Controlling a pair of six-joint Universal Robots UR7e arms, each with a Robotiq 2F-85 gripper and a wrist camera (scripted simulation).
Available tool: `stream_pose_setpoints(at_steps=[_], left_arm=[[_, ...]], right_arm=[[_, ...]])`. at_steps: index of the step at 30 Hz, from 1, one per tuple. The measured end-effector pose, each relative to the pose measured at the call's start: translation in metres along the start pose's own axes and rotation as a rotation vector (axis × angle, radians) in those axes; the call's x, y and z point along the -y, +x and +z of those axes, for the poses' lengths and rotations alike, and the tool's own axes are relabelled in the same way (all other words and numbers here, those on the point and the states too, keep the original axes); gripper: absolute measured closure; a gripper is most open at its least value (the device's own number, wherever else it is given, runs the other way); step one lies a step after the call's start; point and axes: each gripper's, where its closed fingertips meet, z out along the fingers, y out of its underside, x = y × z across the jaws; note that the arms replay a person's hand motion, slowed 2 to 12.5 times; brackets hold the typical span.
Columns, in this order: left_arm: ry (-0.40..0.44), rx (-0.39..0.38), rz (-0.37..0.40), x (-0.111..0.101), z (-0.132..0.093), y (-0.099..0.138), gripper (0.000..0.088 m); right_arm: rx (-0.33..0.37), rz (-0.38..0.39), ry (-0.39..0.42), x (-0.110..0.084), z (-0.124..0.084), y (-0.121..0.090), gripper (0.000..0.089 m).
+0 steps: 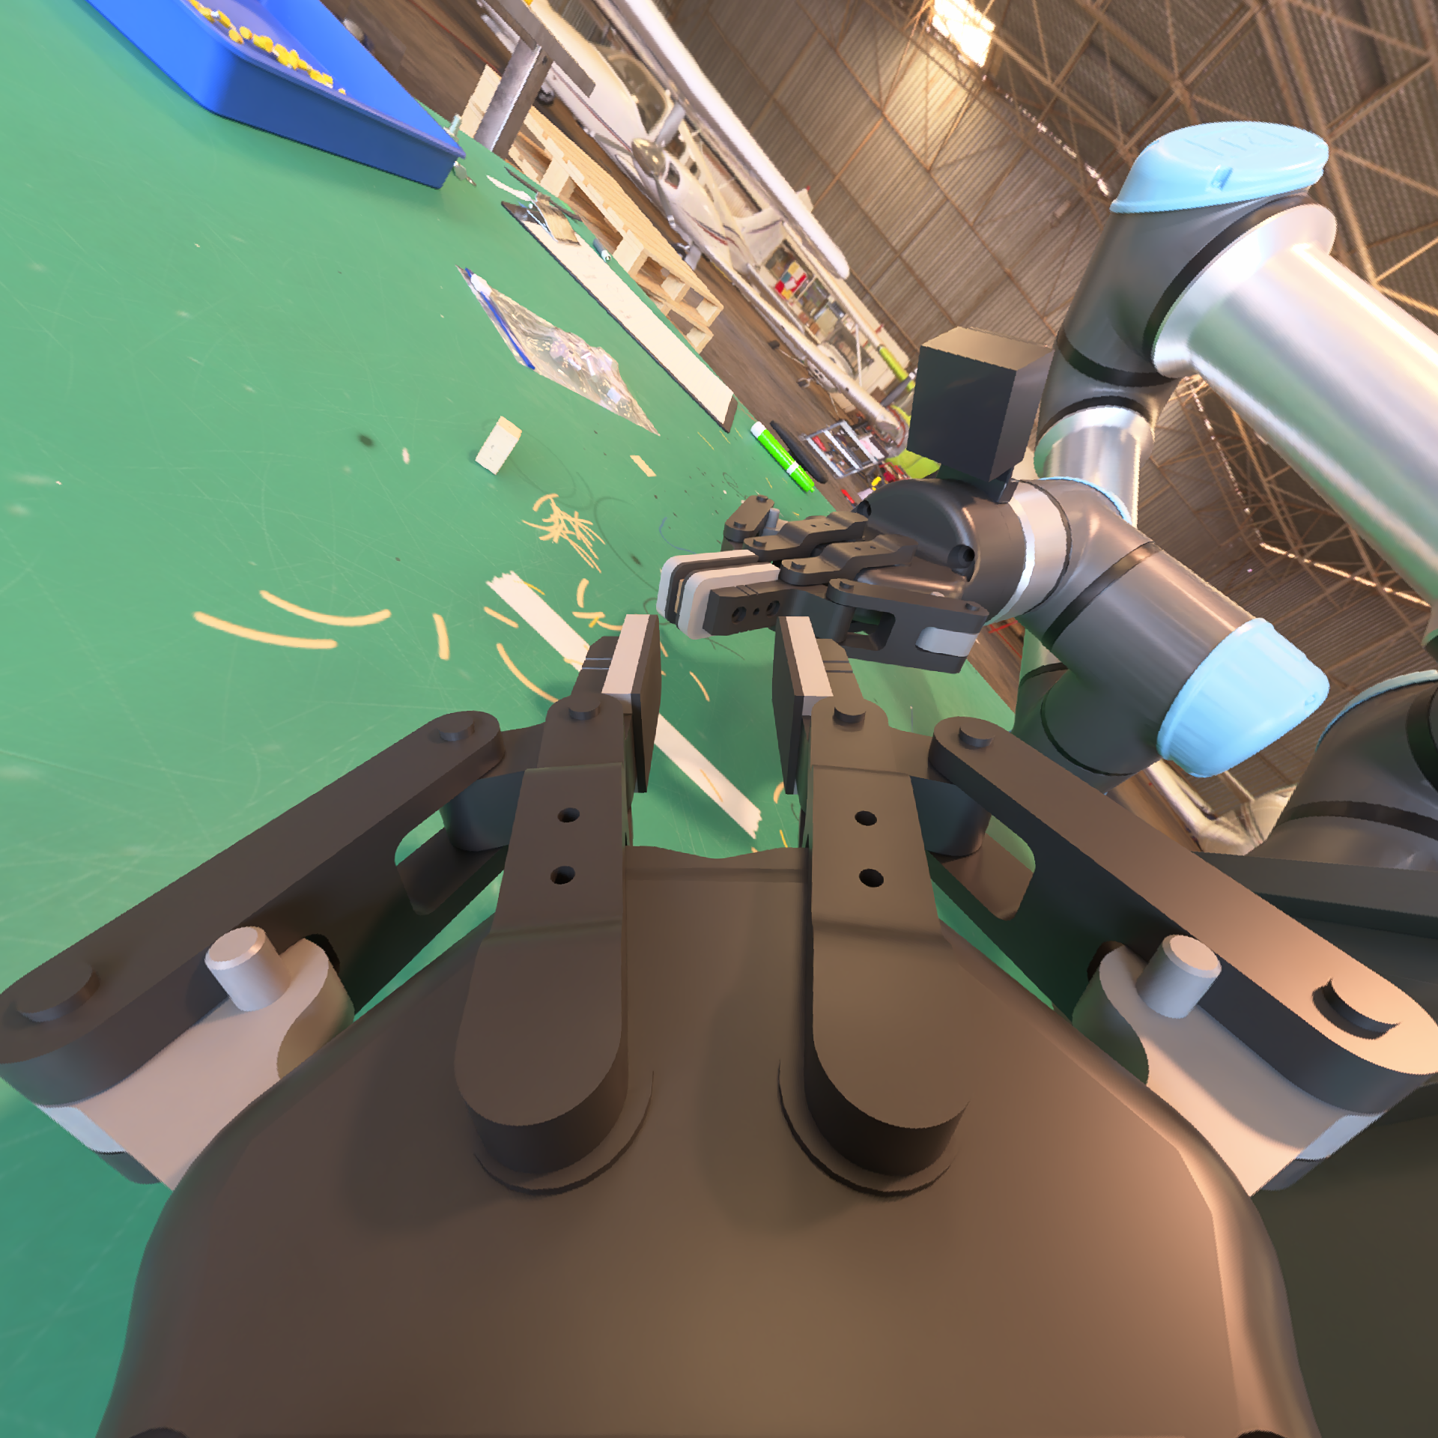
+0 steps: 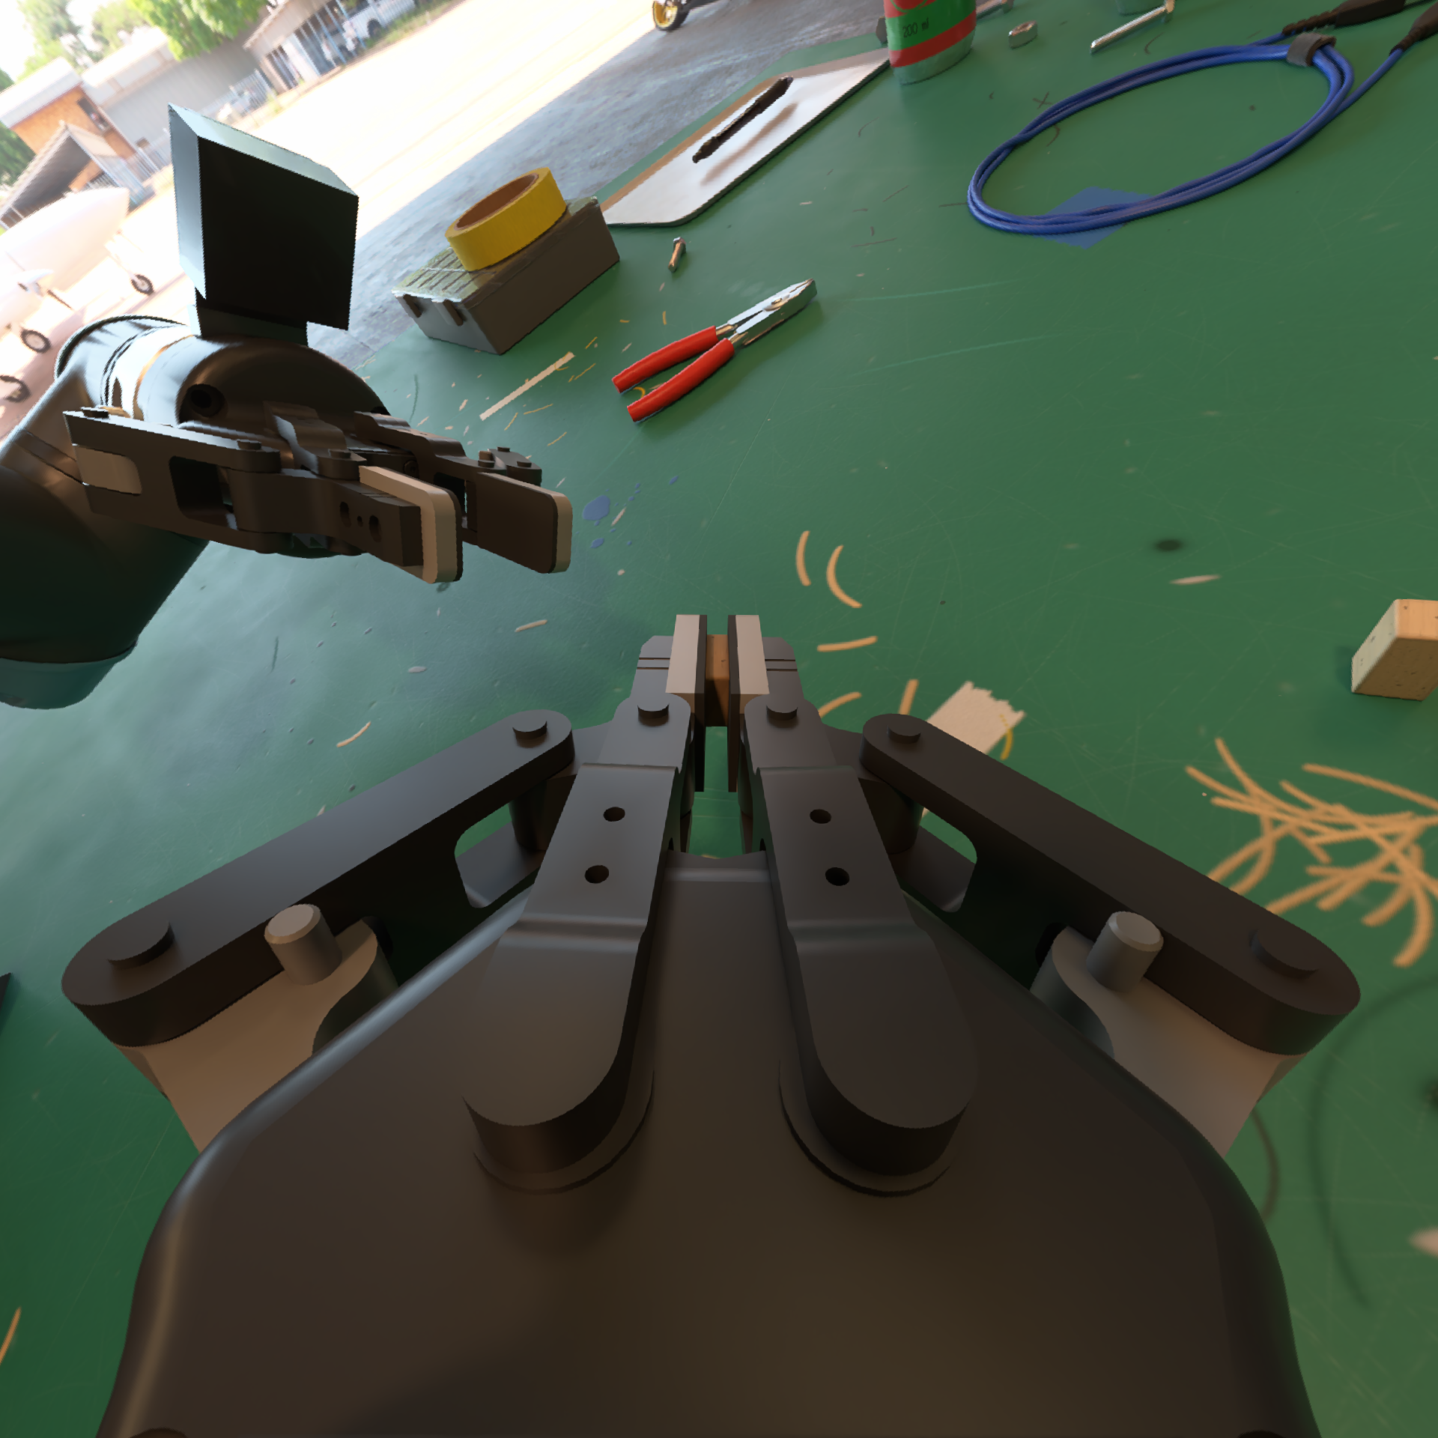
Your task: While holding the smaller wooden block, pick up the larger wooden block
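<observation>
gripping the smaller wooden block (image 2: 717, 675), right gripper (image 2: 717, 657) hangs above table (image 2: 1011, 467).

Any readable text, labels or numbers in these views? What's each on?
Green-and-red bottle: short print on its label, legible, but I don't repeat wording.
Blue tray: yellow marks, too blurred to read.
Light-blue arm cap: faint raised marks, unreadable.
Larger wooden block, pliers, yellow tape roll: no writing seen.
</observation>
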Motion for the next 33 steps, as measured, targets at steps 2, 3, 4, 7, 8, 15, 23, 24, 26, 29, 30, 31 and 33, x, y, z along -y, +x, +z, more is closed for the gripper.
stream_pose_setpoints(at_steps=[2, 3, 4, 7, 8, 15, 23, 24, 26, 29, 30, 31, 33], left_arm=[[0.000, 0.000, 0.001, 0.000, 0.000, 0.000, 0.0616], [0.001, 0.001, 0.002, 0.000, 0.000, 0.000, 0.0616], [0.001, 0.001, 0.003, 0.000, 0.000, 0.000, 0.0615], [0.000, 0.002, 0.006, 0.000, 0.000, 0.000, 0.0614], [-0.001, 0.003, 0.007, 0.000, 0.000, 0.000, 0.0614], [-0.008, 0.007, 0.013, -0.002, 0.001, -0.001, 0.0609], [-0.013, 0.022, 0.030, -0.002, 0.003, -0.002, 0.0513], [-0.012, 0.027, 0.033, -0.001, 0.004, -0.003, 0.0500], [-0.011, 0.038, 0.042, 0.000, 0.005, -0.004, 0.0472], [-0.011, 0.058, 0.061, 0.002, 0.007, -0.006, 0.0426], [-0.011, 0.066, 0.068, 0.002, 0.008, -0.007, 0.0409], [-0.013, 0.075, 0.075, 0.003, 0.009, -0.008, 0.0399], [-0.017, 0.093, 0.088, 0.004, 0.011, -0.010, 0.0385]], right_arm=[[0.002, 0.001, 0.000, 0.000, 0.000, 0.000, 0.0847], [0.003, 0.002, 0.000, 0.000, 0.000, 0.000, 0.0847], [0.004, 0.003, 0.001, 0.000, 0.000, 0.000, 0.0847], [0.006, 0.004, 0.002, 0.000, 0.000, 0.000, 0.0847], [0.006, 0.004, 0.003, 0.000, 0.000, -0.001, 0.0847], [0.012, 0.005, 0.007, 0.001, -0.001, -0.001, 0.0847], [0.015, 0.009, 0.019, 0.003, -0.002, 0.000, 0.0847], [0.014, 0.011, 0.023, 0.004, -0.003, 0.001, 0.0847], [0.008, 0.015, 0.031, 0.005, -0.004, 0.003, 0.0847], [-0.006, 0.022, 0.051, 0.009, -0.007, 0.007, 0.0847], [-0.010, 0.025, 0.060, 0.010, -0.008, 0.008, 0.0847], [-0.016, 0.027, 0.070, 0.012, -0.010, 0.010, 0.0847], [-0.028, 0.031, 0.092, 0.016, -0.014, 0.013, 0.0847]])
